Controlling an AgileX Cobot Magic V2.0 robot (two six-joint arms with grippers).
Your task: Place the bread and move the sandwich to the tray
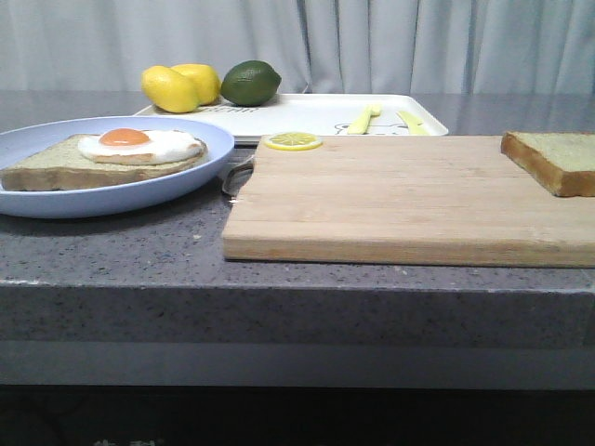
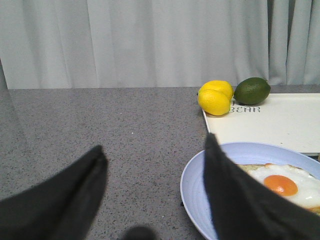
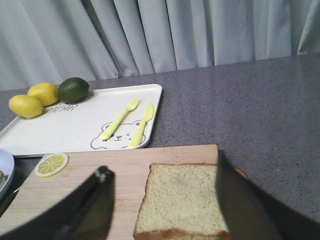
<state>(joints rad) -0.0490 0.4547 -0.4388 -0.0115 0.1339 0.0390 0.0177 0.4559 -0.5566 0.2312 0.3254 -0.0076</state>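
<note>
Wooden cutting board [image 1: 409,200] carries the bread [image 1: 555,160] at its far right corner, close to the board's edge, and that is the first hazard: a grip that nudges instead of clamps could shove the slice off the board onto the grey counter [image 1: 139,251]. The slice looks soft, so a hard squeeze might also dent it. The sandwich [image 1: 102,158] lies on the blue plate [image 1: 56,200] at the left, its fried egg [image 1: 139,144] resting loose on top (nothing seems to pin it), so dropping the bread off-centre, or tilting the plate on its way to the tray [image 1: 307,116], could slide the egg away. The tray already holds two lemons [image 1: 181,86], an avocado [image 1: 251,82], a small fork [image 3: 119,119] and a knife [image 3: 141,125], and a lemon slice [image 1: 293,141] sits at the board's back edge, so free room for the plate is limited. Neither arm shows in the front view. The right gripper [image 3: 162,202] hovers low over the board with its fingers spread wide either side of the bread, holding nothing. The left gripper [image 2: 152,192] hangs above the counter, fingers wide apart and empty, one finger [image 2: 235,195] overlapping the plate's near rim in view
</note>
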